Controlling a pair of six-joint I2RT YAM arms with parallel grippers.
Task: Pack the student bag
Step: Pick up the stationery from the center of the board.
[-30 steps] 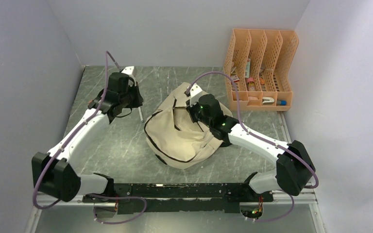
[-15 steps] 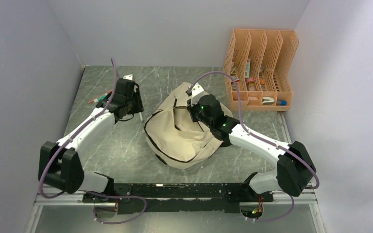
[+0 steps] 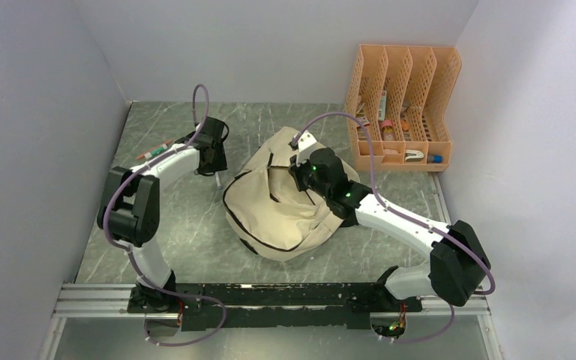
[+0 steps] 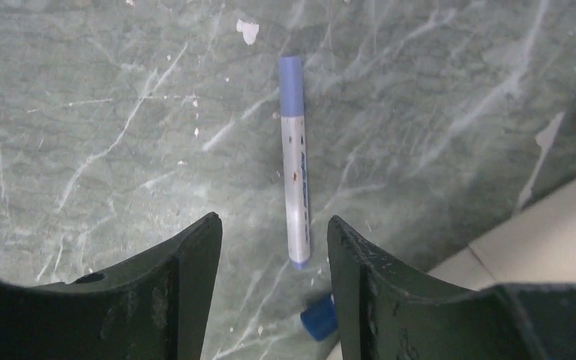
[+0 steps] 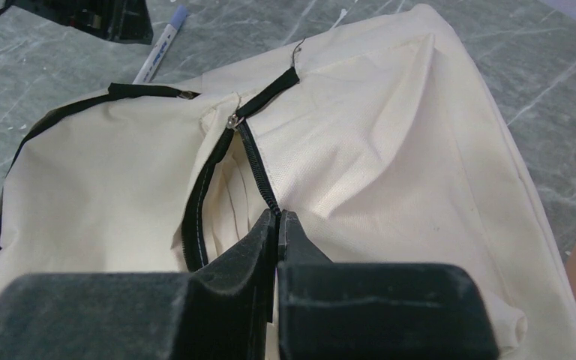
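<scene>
On the grey table the student bag slumps at centre, its zipper edge pinched by the right gripper, seemingly holding it open; the left gripper gapes above a marker.

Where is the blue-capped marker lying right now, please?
The marker lies on the table just left of the student bag in the top view, directly under the open left claw.
</scene>
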